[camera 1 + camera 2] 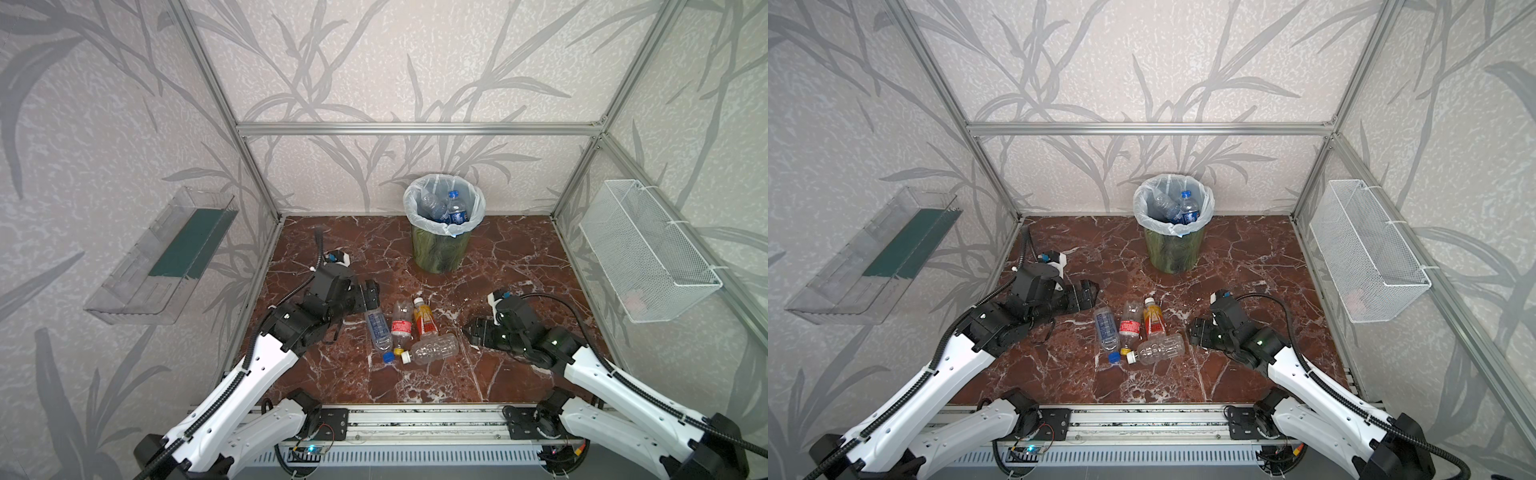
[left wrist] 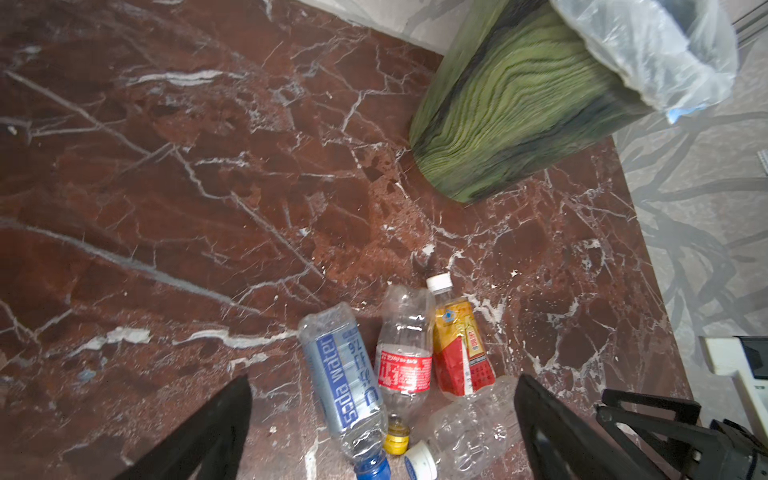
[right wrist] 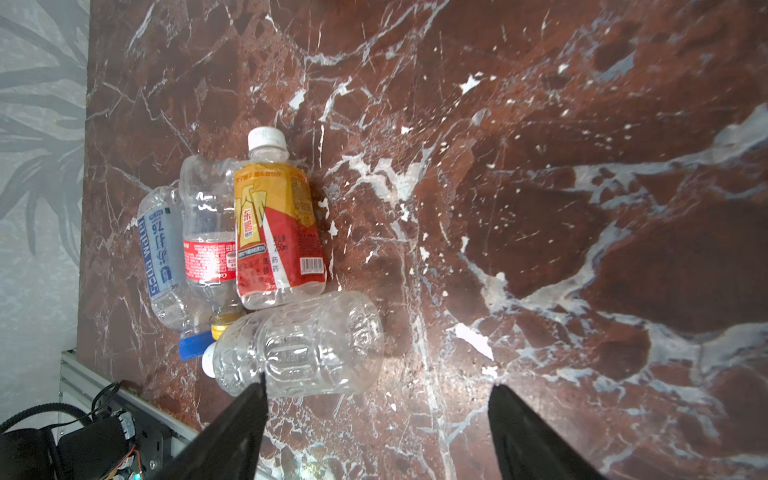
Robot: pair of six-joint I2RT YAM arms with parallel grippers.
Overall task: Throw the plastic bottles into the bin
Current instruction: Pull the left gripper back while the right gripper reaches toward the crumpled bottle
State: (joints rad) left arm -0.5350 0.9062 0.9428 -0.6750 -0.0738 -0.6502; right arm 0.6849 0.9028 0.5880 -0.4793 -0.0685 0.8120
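Closest to me, the left gripper (image 1: 372,293) hung spread wide and empty just left of four bottles (image 1: 402,326); the right gripper (image 1: 469,330), also parted and holding nothing, sat just right of them. Those four lay touching one another near the middle of the bench (image 1: 519,270). At its back edge I saw the bin (image 1: 440,249) with two more bottles (image 1: 457,212) inside.

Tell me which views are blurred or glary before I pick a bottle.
Left wrist view: the round green marbled bin is slightly soft, its grain lines still clear. Right wrist view: sharp, labels readable, soft glare on the red marble tabletop beside the clear unlabelled ribbed bottle. Both top views: evenly lit, slightly soft.
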